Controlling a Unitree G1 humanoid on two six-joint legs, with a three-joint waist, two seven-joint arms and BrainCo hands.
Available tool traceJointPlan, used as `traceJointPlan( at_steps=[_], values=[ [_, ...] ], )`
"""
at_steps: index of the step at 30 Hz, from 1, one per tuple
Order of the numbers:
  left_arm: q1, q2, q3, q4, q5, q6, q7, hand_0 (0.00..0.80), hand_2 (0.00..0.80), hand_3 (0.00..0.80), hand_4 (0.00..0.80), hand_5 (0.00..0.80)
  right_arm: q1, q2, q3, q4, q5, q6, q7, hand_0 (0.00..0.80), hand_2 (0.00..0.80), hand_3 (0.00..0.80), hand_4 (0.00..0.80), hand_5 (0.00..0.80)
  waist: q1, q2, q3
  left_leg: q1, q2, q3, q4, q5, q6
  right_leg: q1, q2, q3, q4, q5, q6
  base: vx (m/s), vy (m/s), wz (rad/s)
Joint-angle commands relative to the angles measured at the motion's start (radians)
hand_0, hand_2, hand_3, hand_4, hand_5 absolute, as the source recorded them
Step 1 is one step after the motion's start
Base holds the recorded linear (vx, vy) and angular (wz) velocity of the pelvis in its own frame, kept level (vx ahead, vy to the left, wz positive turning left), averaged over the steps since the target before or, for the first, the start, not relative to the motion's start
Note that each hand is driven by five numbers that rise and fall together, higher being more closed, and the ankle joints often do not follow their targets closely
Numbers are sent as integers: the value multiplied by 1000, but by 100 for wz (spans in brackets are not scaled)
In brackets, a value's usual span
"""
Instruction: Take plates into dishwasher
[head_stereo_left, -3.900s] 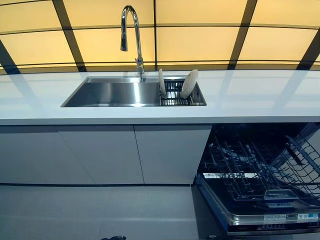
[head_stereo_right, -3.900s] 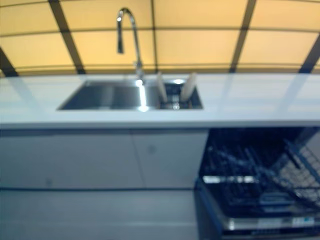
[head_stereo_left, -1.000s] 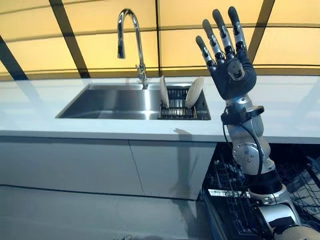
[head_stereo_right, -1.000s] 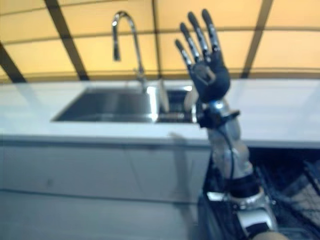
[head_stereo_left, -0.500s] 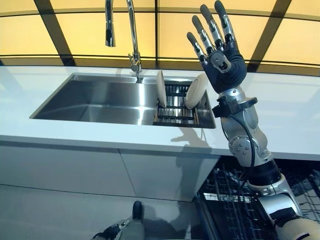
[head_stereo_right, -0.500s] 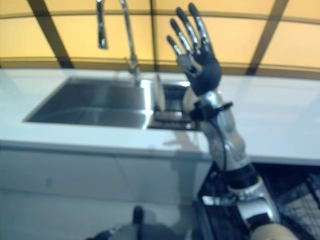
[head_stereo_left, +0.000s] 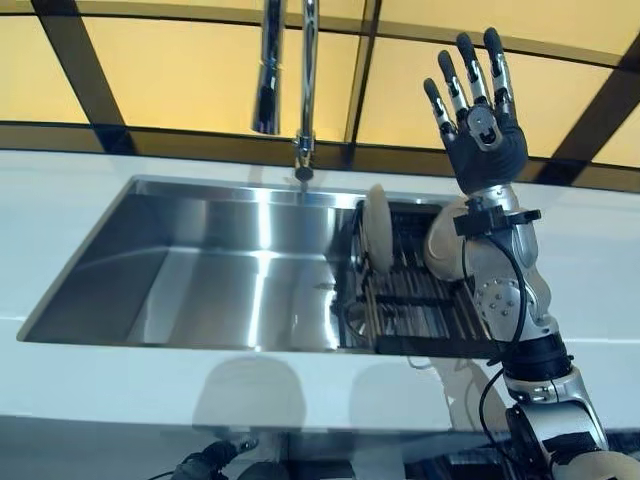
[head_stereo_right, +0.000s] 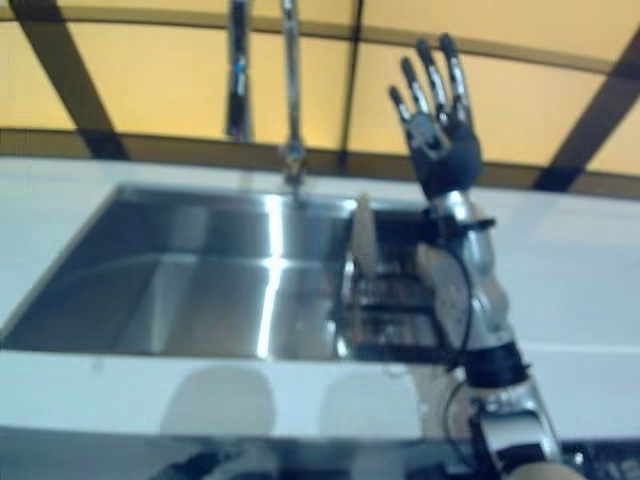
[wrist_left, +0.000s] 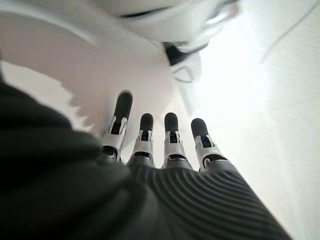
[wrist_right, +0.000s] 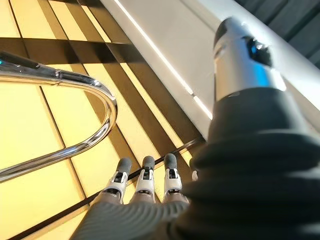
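Observation:
Two white plates stand on edge in a dark rack (head_stereo_left: 420, 300) in the right end of the steel sink (head_stereo_left: 200, 270). One plate (head_stereo_left: 377, 228) is at the rack's left; the other plate (head_stereo_left: 445, 245) leans at its right, partly behind my right forearm. My right hand (head_stereo_left: 483, 135) is raised above the rack, palm toward the camera, fingers straight and spread, open and holding nothing. It is clear of both plates. My left hand (wrist_left: 165, 145) hangs low below the counter edge, its fingers straight and empty.
A tall chrome faucet (head_stereo_left: 305, 80) rises behind the sink, left of my right hand. White counter (head_stereo_left: 600, 290) runs on both sides of the sink. A yellow panelled wall with dark bars (head_stereo_left: 180, 80) closes the back. The dishwasher's dark opening (head_stereo_left: 455, 468) shows under the counter's front edge.
The camera has come closer and now looks down over the sink, so the dishwasher has nearly left the view. My right hand stays raised and open, now right of the leaning plate.

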Motion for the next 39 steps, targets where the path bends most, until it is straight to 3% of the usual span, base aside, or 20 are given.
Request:
traceJointPlan(
  at_steps=[1, 3, 5, 8, 12, 13, 16, 24, 39],
  values=[
    [-6, 28, -13, -25, 17, 10, 14, 0, 0, 0, 0, 0, -62, -79, -61, 22, -3, -82, -56, 0, 0, 0, 0, 0, -19, 10, -31, 0, 44, -5, -17, 12, -67, -18, 50, -55, -305, 207, -16, 223, 17, -2],
    [-15, 31, 5, -33, 26, 27, 10, 0, 0, 0, 0, 0, -89, -81, -69, 43, -4, -66, -82, 0, 0, 0, 0, 0, -27, 12, -24, 46, 45, 2, -49, 3, -80, -49, 81, -111, -428, 207, -8, 163, -2, -5],
    [-19, 34, 17, -39, 33, 39, 5, 0, 0, 0, 0, 0, -100, -83, -69, 51, -8, -50, -104, 0, 0, 0, 0, 0, -35, 10, -19, 76, 44, 9, -67, -10, -88, -65, 103, -133, -506, 210, 0, 159, -20, -24],
    [-12, 32, 32, -45, 57, 45, -5, 0, 0, 0, 0, 0, -96, -109, -70, 64, -19, -30, -131, 0, 0, 0, 0, 0, -61, -4, -17, 109, 29, 8, -80, -44, -99, -90, 152, -125, -660, 248, 25, 193, -29, -17],
    [-5, 27, 19, -52, 63, 41, -5, 0, 0, 0, 0, 0, -82, -126, -77, 61, -35, -26, -140, 0, 0, 0, 0, 0, -85, -7, -13, 125, 26, -12, -80, -66, -91, -114, 169, -70, -665, 266, 28, 93, -31, 9],
    [-4, 23, 20, -53, 60, 35, -4, 0, 0, 0, 0, 0, -71, -137, -90, 59, -34, -31, -129, 0, 0, 0, 0, 0, -91, -5, -17, 126, 29, -22, -80, -67, -90, -95, 181, -47, -691, 239, 22, 71, -66, 20],
    [-4, 17, 31, -40, 55, 15, -4, 0, 0, 0, 0, 0, -60, -145, -101, 51, -40, -34, -116, 0, 0, 0, 0, 0, -93, -8, -27, 125, 35, -18, -80, -62, -95, -54, 198, -39, -724, 213, 18, 48, -73, 5],
    [-1, 2, 43, -37, 48, 16, -6, 0, 0, 0, 0, 0, -51, -177, -100, 29, -113, 37, -165, 0, 0, 0, 0, 0, -97, -20, -42, 137, 46, 4, -77, -64, -103, 5, 218, -23, -766, 194, 6, 25, -63, -9],
    [9, 23, 67, -52, 61, 47, -5, 0, 0, 0, 0, 0, -49, -366, -134, 239, -109, 304, -148, 0, 0, 0, 0, 0, -114, -48, -40, 142, 57, 42, -76, -67, -117, 22, 237, -18, -791, 198, 3, 12, -28, 1]
  ],
)
